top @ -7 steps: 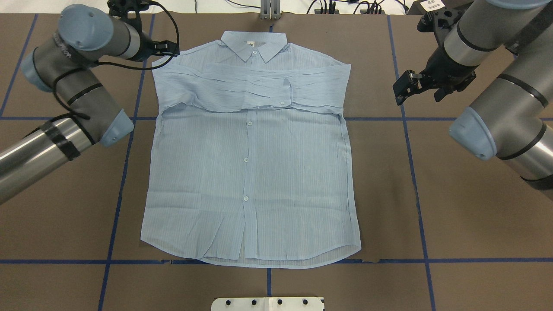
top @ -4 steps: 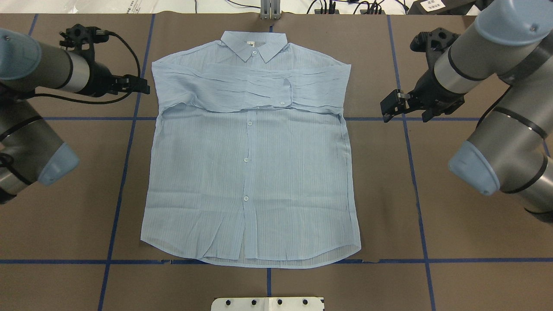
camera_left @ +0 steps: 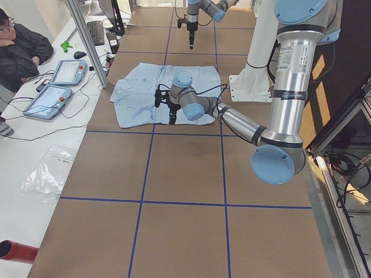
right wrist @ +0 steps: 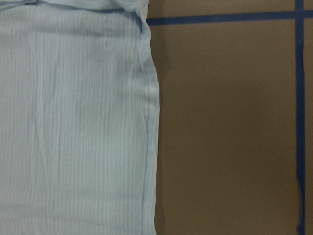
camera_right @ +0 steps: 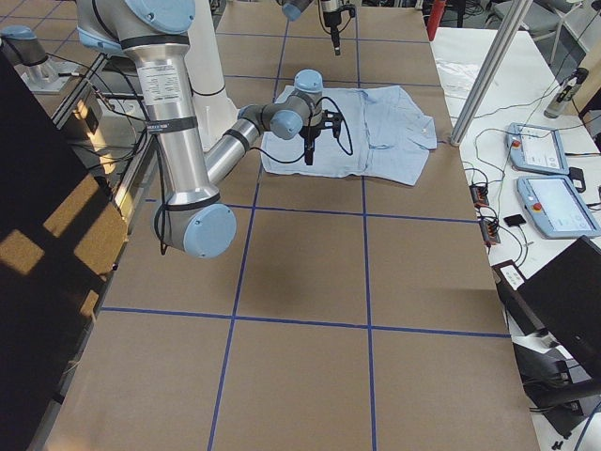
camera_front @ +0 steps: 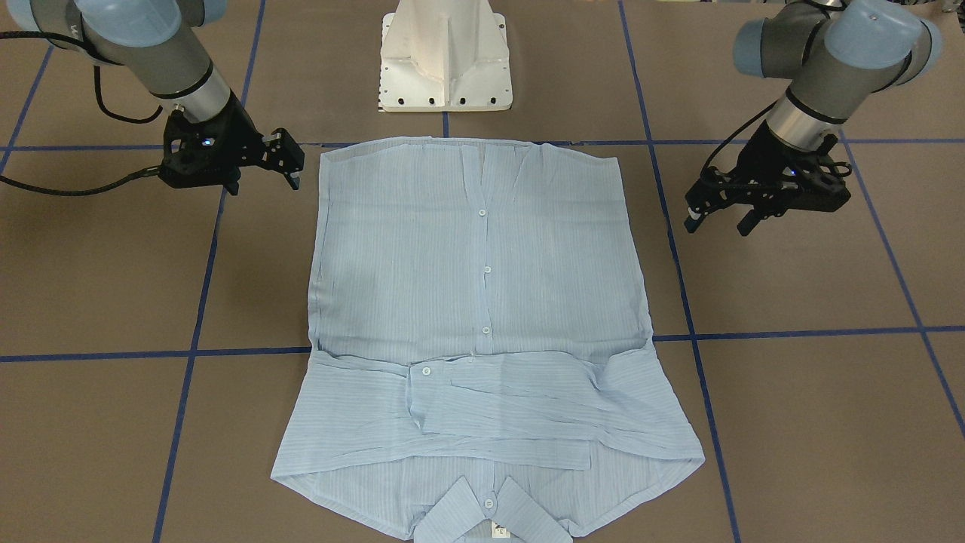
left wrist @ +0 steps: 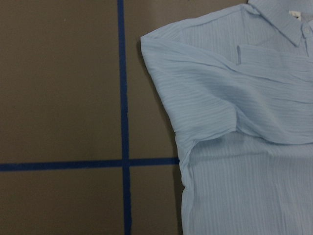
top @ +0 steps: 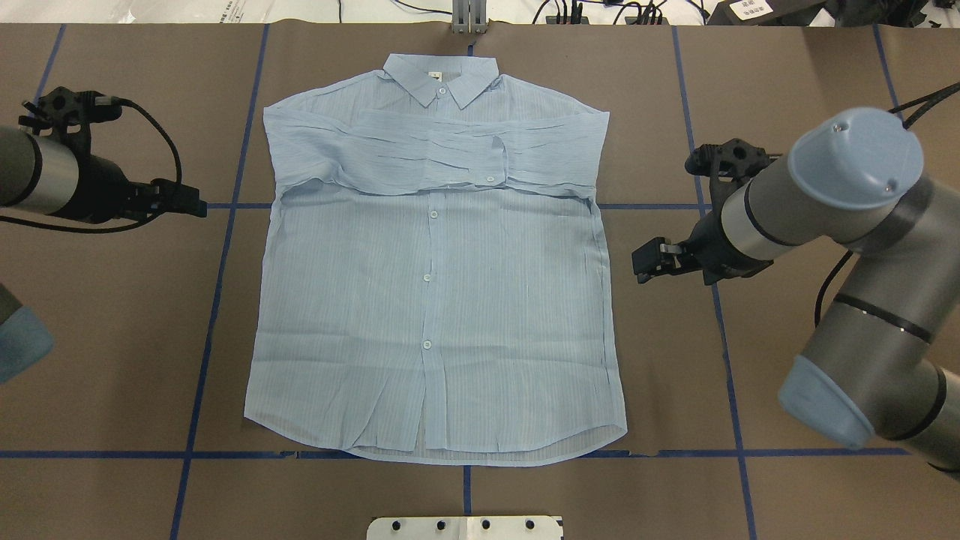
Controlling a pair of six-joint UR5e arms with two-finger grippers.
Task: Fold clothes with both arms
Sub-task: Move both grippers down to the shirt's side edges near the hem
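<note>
The light blue striped shirt lies flat on the brown table, buttons up, collar at the far end, both sleeves folded across the chest; it also shows in the front view. My left gripper hovers open and empty beside the shirt's left side at sleeve height, apart from the cloth. My right gripper hovers open and empty just off the shirt's right edge at mid-body. The left wrist view shows the shoulder and folded sleeve. The right wrist view shows the side seam.
The white pedestal base stands at the near edge behind the hem. Blue tape lines grid the brown table. A metal post and cables lie past the collar. An operator and tablets are at the far side.
Both grippers have moved toward the robot along the shirt's sides: the left away from the shoulder and outward, the right closer to the shirt's right edge. The shirt has not moved.
</note>
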